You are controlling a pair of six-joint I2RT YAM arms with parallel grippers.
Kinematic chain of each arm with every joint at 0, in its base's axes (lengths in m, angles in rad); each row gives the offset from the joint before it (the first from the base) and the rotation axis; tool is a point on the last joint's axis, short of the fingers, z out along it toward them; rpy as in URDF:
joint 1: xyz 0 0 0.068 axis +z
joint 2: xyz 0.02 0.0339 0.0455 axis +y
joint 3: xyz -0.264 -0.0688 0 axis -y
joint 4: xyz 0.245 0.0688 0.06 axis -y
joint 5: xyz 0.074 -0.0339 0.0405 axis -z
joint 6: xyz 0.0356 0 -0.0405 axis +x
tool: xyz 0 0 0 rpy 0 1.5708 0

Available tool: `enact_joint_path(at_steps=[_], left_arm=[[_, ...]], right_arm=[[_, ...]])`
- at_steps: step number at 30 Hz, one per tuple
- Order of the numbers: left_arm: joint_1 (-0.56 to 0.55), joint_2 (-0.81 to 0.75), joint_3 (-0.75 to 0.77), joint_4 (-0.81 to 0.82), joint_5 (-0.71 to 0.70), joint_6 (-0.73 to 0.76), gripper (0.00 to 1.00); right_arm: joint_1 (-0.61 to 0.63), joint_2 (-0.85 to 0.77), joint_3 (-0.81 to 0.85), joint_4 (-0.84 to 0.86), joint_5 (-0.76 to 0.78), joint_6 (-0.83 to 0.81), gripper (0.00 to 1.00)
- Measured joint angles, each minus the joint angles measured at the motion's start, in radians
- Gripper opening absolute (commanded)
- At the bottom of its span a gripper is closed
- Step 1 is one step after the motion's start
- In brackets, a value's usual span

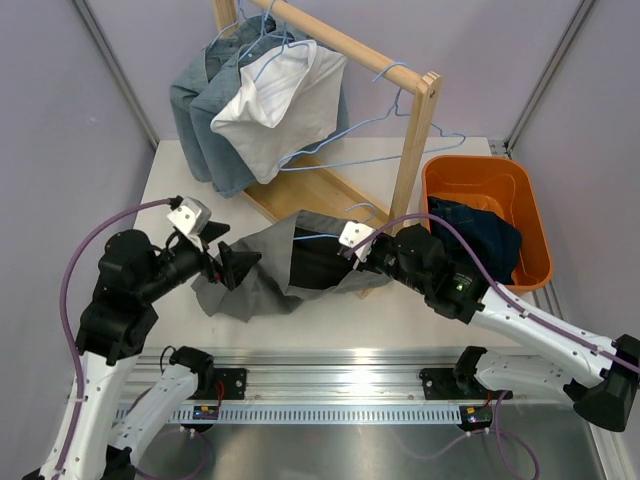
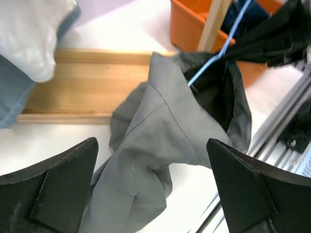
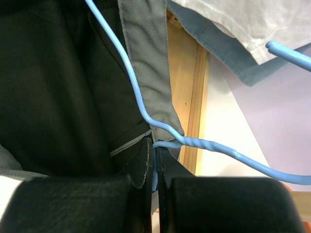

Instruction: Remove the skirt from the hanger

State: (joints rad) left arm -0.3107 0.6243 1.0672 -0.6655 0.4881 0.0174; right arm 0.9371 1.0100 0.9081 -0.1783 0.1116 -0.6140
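The grey skirt [image 1: 262, 288] with black lining is held up above the white table, its waist still around the light blue wire hanger [image 1: 318, 237]. My right gripper [image 3: 155, 162] is shut on the hanger's wire [image 3: 146, 111] just below its twisted neck, at the skirt's waistband [image 3: 146, 58]. In the top view the right gripper [image 1: 350, 258] sits at the skirt's right side. My left gripper [image 1: 233, 267] is at the skirt's left end and stands open. In the left wrist view its fingers [image 2: 58, 189] straddle a fold of the skirt [image 2: 160, 126] without touching it, and the hanger [image 2: 214, 60] shows beyond.
A wooden rack [image 1: 410, 150] stands behind, hung with denim garments [image 1: 205, 110] and a white shirt [image 1: 280, 100] on blue hangers. Its base board [image 2: 97, 82] lies just behind the skirt. An orange bin [image 1: 440, 185] with dark blue clothing sits at the right.
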Motion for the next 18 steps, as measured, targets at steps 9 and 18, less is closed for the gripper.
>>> enact_joint_path(at_steps=[9, 18], left_arm=[[-0.018, 0.072, 0.131, 0.024, -0.186, -0.193, 0.83], [-0.269, 0.166, 0.161, -0.04, -0.502, -0.339, 0.82]], right_arm=[[-0.004, 0.058, 0.029, -0.031, 0.002, 0.073, 0.0], [-0.004, 0.194, 0.154, -0.086, 0.031, 0.131, 0.0]])
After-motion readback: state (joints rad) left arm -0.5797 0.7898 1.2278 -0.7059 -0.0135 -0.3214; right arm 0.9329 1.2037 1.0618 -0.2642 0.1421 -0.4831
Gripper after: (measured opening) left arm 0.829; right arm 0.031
